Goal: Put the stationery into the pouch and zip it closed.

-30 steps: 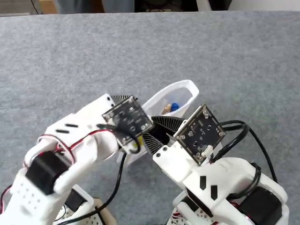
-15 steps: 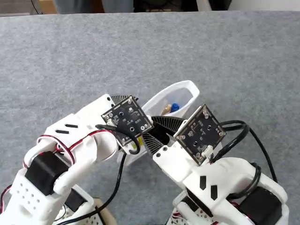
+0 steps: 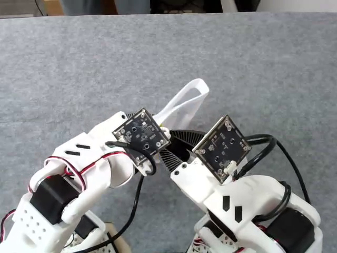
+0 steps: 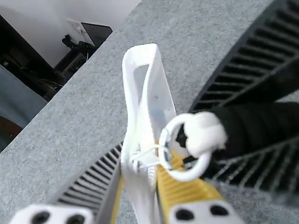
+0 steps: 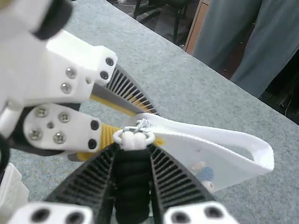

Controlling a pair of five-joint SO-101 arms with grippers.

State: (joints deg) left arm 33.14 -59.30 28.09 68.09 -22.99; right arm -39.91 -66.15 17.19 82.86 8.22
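The left end effector point(image 4: 140, 173) is clamped narrow on the near end of the white soft pouch point(image 3: 185, 101), one grey ribbed finger and one yellow-padded finger pressing the fabric from either side. The right end effector point(image 5: 133, 148) sits just beside it at that same end. Its black ribbed fingers are closed tight on the black zip pull point(image 5: 133, 175), whose white knob passes through a white ring point(image 4: 186, 176) at the pouch's zip line.

The pouch stands on edge on the grey fabric-covered counter point(image 3: 253, 63). It is pinched flat where the two end effectors meet and reaches away from them in a slim, tapering strip. In the right wrist view its mouth gapes as a long loop toward the far end. A small blue piece of stationery point(image 5: 206, 173) and a paler piece beside it lie inside.

Beyond the pouch's far tip the counter runs bare to its back edge. There is wide grey surface on both sides of the pouch. At the pouch's near end both arms crowd close together, their wrist boards almost side by side.
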